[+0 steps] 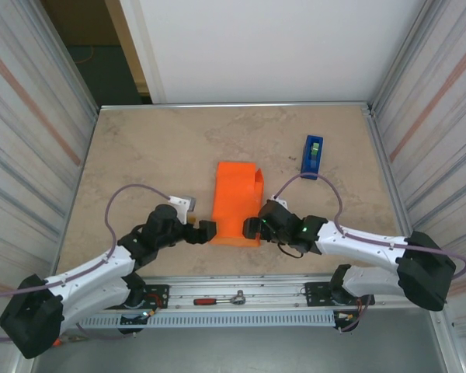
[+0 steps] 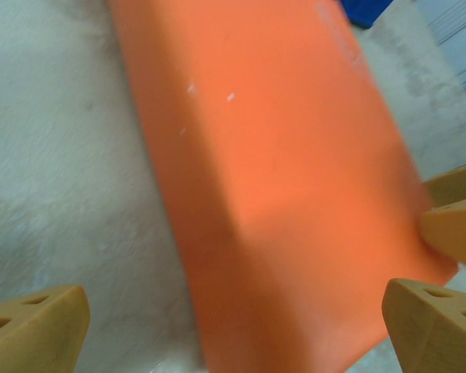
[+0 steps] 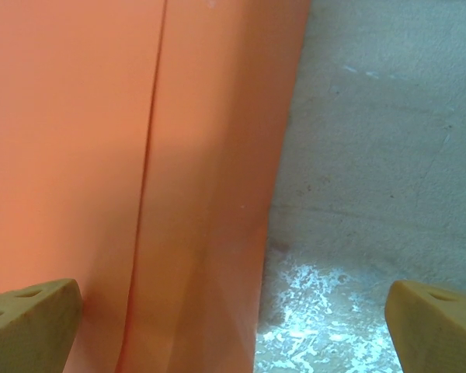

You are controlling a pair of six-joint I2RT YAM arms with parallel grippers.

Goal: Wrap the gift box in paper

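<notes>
Counter (image 1: 140,163) with folded paper (image 1: 234,203), flanked at its near end.
Spread wide, nothing gripped: left claw (image 1: 206,231), right claw (image 1: 253,227), probably placed to pinch the folds.

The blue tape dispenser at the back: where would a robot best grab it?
Probably across its two long flat sides, around mid-body, coming straight down from above. The tape dispenser stands narrow on the table, with bare surface on both sides for fingers. The right tool is the nearer one, and it is open.
</notes>
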